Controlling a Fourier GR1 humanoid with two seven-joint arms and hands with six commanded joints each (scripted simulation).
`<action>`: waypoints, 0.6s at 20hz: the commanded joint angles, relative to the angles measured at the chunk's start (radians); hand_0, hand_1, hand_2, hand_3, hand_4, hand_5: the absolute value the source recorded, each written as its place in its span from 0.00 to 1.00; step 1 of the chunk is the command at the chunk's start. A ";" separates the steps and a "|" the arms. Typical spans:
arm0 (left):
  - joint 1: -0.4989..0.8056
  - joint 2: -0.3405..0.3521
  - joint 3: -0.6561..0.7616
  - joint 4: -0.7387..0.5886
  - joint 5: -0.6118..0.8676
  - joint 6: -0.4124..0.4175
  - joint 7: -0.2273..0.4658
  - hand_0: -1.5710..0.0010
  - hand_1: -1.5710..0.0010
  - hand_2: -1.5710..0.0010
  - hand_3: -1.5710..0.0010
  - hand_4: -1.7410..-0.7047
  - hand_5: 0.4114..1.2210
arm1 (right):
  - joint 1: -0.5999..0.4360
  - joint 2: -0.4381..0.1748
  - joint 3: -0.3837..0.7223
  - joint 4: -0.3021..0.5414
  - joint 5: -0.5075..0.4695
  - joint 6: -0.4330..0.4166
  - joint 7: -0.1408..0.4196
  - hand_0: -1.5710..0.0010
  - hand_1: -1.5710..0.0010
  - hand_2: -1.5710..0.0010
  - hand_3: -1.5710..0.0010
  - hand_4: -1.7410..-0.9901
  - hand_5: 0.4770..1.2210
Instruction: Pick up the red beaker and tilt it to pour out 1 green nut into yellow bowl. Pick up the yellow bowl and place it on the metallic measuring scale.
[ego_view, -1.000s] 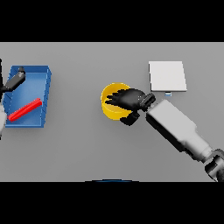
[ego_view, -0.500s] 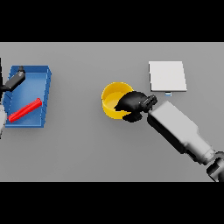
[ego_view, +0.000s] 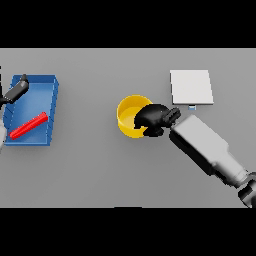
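Since a second ago the right robot hand (ego_view: 154, 119) has been drawn back from over the middle of the yellow bowl (ego_view: 131, 116) to its right rim, and the bowl itself has stayed in place on the grey desk (ego_view: 100, 170). The fingers are now seen curled over that rim, with the thumb side lower at the outer wall, so the bowl is judged to be gripped by its edge; a rim hold suits a shallow, open vessel that cannot be wrapped whole. Whether a green nut lies inside cannot be told, as the bowl's visible floor shows only yellow. The scale (ego_view: 191, 86) is set just up and to the right of the hand, near but apart from the bowl, which makes the coming carry short and on the arm's own side. The red beaker (ego_view: 28, 125) is found lying tilted in the blue tray (ego_view: 54, 112) far to the left, well apart from the bowl, so the pouring step is taken as finished or set aside and the lift of the bowl as the step in hand. The left robot hand (ego_view: 17, 90) is shown at the tray's upper left corner; its fingers cannot be made out. A slip of the rim during lifting is the likely risk.
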 joint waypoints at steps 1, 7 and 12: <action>0.009 -0.004 -0.002 0.004 -0.001 0.003 -0.006 1.00 1.00 1.00 1.00 0.98 0.34 | 0.001 -0.010 0.000 -0.013 0.001 0.001 -0.011 0.03 0.03 0.17 0.11 0.02 0.99; 0.002 0.003 -0.002 -0.004 -0.004 0.003 -0.008 1.00 1.00 1.00 1.00 0.97 0.35 | -0.033 -0.060 -0.057 -0.104 -0.034 0.070 0.029 0.01 0.01 0.10 0.20 0.01 1.00; 0.004 0.005 0.002 -0.002 -0.001 0.002 -0.009 1.00 1.00 1.00 1.00 0.97 0.35 | -0.036 -0.099 -0.114 -0.159 -0.047 0.069 0.067 0.00 0.00 0.09 0.19 0.00 1.00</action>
